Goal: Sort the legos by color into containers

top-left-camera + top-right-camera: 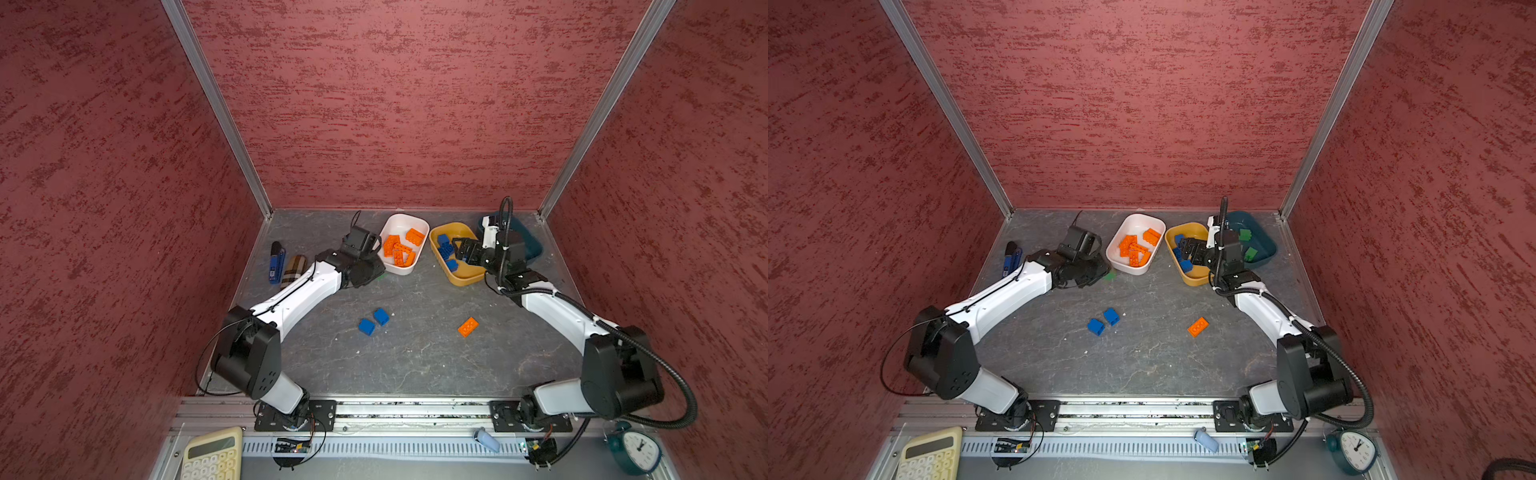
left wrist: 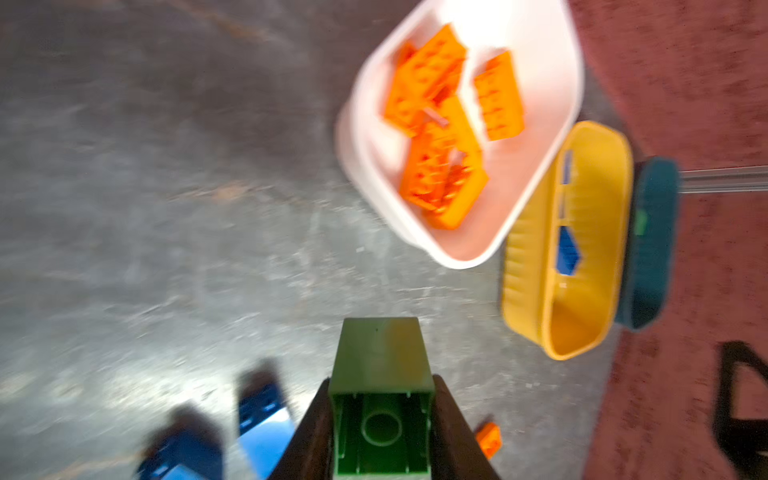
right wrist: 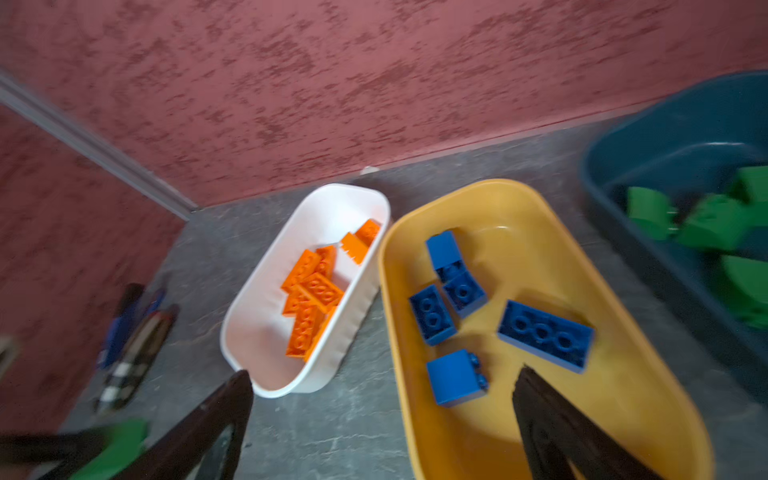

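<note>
Clamping a green brick (image 2: 380,353), the left hand (image 2: 381,388) hangs near the white tub (image 2: 519,208). The right hand (image 3: 384,372) stands wide apart, empty, over the mustard tub (image 3: 540,249).

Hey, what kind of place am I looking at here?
Most likely a robot test cell, not a home: left arm and right arm bolted to an aluminium rail, red textured panels enclosing the tabletop, a white tub of orange bricks.
</note>
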Controlling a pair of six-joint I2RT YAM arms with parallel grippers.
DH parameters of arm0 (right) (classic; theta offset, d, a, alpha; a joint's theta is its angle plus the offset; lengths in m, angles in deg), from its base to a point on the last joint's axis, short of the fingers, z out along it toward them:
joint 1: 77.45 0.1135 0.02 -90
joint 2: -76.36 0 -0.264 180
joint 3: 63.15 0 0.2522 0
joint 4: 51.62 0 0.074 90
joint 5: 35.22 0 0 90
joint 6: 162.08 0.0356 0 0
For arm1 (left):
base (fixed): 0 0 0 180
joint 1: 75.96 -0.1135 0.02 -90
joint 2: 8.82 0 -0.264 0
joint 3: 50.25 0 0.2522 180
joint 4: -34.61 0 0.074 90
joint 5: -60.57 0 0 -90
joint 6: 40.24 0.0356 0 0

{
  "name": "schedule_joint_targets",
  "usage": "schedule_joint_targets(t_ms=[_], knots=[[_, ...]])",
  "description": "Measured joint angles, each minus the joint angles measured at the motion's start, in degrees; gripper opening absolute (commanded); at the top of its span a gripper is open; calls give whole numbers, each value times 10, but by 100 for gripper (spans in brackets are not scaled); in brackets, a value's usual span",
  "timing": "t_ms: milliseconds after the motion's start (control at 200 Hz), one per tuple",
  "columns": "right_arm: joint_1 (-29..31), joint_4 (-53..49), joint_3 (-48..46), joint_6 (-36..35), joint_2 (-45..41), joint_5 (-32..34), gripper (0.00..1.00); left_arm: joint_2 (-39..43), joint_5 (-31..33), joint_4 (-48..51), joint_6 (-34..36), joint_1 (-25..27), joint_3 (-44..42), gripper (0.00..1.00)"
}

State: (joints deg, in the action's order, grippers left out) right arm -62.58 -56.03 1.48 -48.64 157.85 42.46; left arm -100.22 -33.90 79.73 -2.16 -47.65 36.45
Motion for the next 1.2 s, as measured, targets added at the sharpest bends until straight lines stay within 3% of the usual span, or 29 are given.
schedule_joint_targets(t_ms=[260, 521, 671, 826, 1022, 1197], knots=[[62, 122, -62, 29, 9, -118, 93, -85, -47, -105, -27, 7, 76, 25], [114, 264, -61, 86, 94, -105, 92, -104, -73, -153, -55, 14, 94, 25], [126, 303, -27, 106, 153, -64, 90, -104, -79, -167, -68, 22, 94, 26], [128, 355, -1, 116, 193, -36, 83, -106, -87, -180, -79, 25, 94, 26], [129, 402, 15, 125, 228, -15, 62, -107, -92, -194, -92, 25, 94, 26], [132, 423, 16, 122, 232, -5, 52, -107, -94, -200, -96, 25, 94, 28]])
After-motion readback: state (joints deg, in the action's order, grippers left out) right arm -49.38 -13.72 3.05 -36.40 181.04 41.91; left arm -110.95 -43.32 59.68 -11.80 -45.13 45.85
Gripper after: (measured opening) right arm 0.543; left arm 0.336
